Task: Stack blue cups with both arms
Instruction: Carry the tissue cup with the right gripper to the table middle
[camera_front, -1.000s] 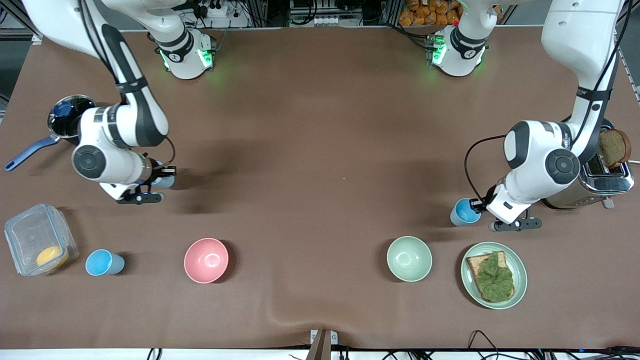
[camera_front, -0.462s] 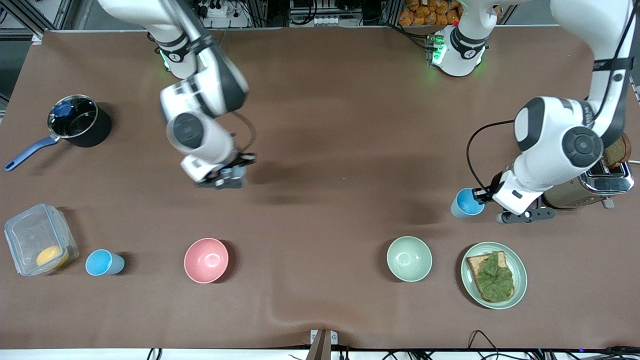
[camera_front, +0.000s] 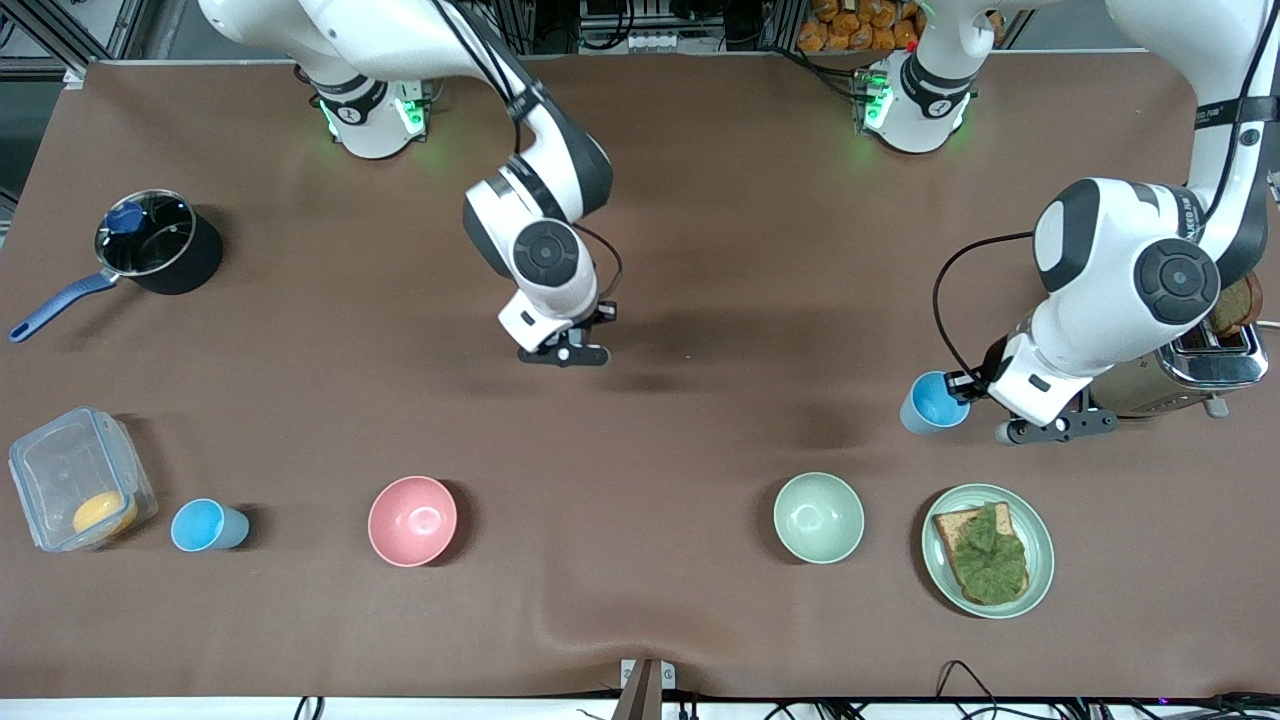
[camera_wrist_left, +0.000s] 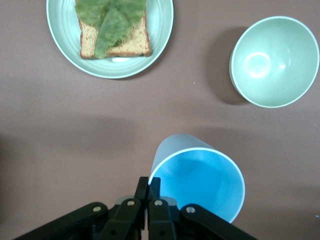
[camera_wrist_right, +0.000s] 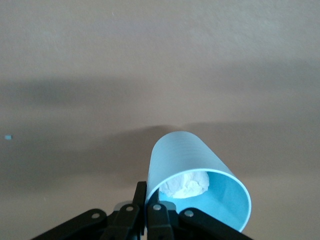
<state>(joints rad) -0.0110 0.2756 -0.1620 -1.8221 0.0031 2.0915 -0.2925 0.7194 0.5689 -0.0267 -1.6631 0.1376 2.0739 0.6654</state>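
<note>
My right gripper (camera_wrist_right: 146, 200) is shut on the rim of a blue cup (camera_wrist_right: 200, 185) with a whitish patch inside, holding it tilted above the bare brown table. In the front view this gripper (camera_front: 598, 318) hangs over the table's middle and the wrist hides its cup. My left gripper (camera_wrist_left: 148, 192) pinches the rim of a second blue cup (camera_wrist_left: 200, 182), also tilted. From the front that cup (camera_front: 932, 402) and the left gripper (camera_front: 968, 386) are beside the toaster. A third blue cup (camera_front: 205, 525) stands upright on the table next to the plastic container.
A pink bowl (camera_front: 412, 520) and a pale green bowl (camera_front: 818, 517) sit near the front camera. Beside the green bowl is a plate (camera_front: 1040, 560) with toast and lettuce. A toaster (camera_front: 1200, 365), a pot (camera_front: 150, 245) and a clear container (camera_front: 75, 480) stand near the table's ends.
The right arm has swung from beside the pot to over the table's middle, carrying its cup. The left arm has risen a little with its cup still in the grip.
</note>
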